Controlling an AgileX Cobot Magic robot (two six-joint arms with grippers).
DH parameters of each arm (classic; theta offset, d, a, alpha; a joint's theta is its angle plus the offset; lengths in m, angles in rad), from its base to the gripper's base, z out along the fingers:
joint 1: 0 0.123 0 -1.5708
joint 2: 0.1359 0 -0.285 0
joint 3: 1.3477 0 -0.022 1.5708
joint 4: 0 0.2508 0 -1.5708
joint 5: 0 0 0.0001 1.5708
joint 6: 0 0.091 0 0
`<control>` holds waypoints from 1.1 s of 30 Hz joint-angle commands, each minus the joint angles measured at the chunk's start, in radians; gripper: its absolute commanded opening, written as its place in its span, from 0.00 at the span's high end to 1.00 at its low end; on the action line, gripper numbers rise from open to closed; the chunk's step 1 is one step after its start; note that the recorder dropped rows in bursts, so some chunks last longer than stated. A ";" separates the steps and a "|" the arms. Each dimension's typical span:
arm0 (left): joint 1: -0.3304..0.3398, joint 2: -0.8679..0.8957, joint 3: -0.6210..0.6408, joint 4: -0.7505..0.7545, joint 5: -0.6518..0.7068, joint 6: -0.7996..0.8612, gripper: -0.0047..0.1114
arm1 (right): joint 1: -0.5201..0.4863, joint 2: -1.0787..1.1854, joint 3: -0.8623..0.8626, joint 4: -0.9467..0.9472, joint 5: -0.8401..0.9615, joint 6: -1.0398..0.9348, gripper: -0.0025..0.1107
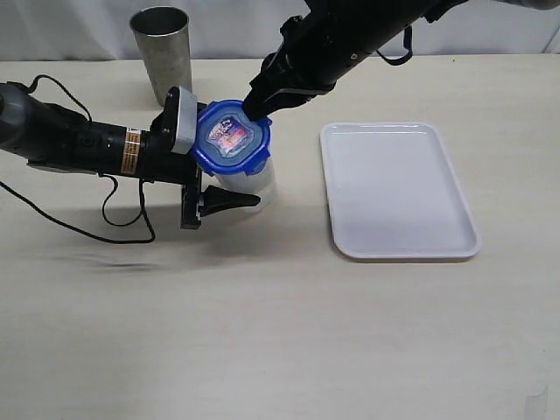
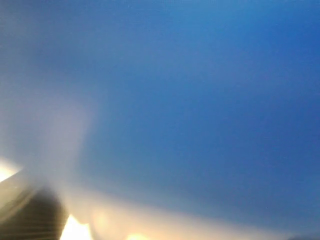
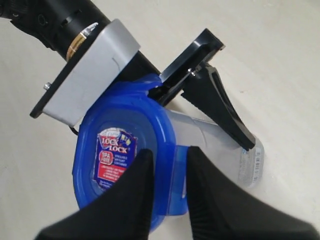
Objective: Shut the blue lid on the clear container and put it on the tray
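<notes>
Left of the tray [image 1: 398, 188], left gripper [image 1: 243, 192] clamps the clear container [image 3: 210, 137] to steady it; right gripper [image 3: 169, 156], narrow, pinches the blue lid [image 1: 232, 138] rim, likely seating it.

Left of tray [image 1: 398, 188]: lid [image 1: 232, 140] on container [image 1: 259, 180].

bright, even room light, soft shadows on the table [image 1: 262, 332]; left wrist view a blur of the blue lid [image 2: 200, 100].
</notes>
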 commanded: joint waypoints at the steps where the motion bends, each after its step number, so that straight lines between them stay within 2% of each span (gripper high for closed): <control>1: -0.015 -0.017 -0.006 -0.068 -0.085 -0.020 0.96 | 0.030 0.078 0.042 -0.042 0.124 -0.021 0.83; 3: -0.015 -0.017 -0.006 -0.068 -0.085 -0.020 0.96 | 0.030 0.078 0.042 -0.059 0.120 -0.021 0.81; 8: -0.015 -0.017 -0.006 -0.068 -0.085 -0.020 0.96 | 0.030 0.101 0.042 -0.065 0.124 -0.005 0.70; 16: -0.012 -0.017 -0.006 -0.082 -0.083 0.018 0.96 | 0.028 0.075 0.034 -0.128 0.123 -0.005 0.70; 23: 0.035 -0.059 -0.006 -0.027 -0.019 0.025 0.96 | 0.028 -0.026 0.034 -0.272 0.094 -0.006 0.70; 27: 0.033 -0.082 -0.006 -0.001 0.031 0.025 0.96 | 0.028 -0.050 0.034 -0.278 0.092 -0.041 0.70; 29: 0.033 -0.082 -0.006 -0.001 0.035 0.025 0.96 | 0.028 -0.067 0.034 -0.285 0.071 -0.060 0.64; 30: 0.033 -0.082 -0.006 0.001 0.035 0.025 0.96 | 0.030 -0.083 0.034 -0.285 0.064 -0.093 0.56; 33: 0.033 -0.082 -0.006 0.001 0.035 0.027 0.96 | 0.030 -0.112 0.034 -0.283 0.047 -0.139 0.49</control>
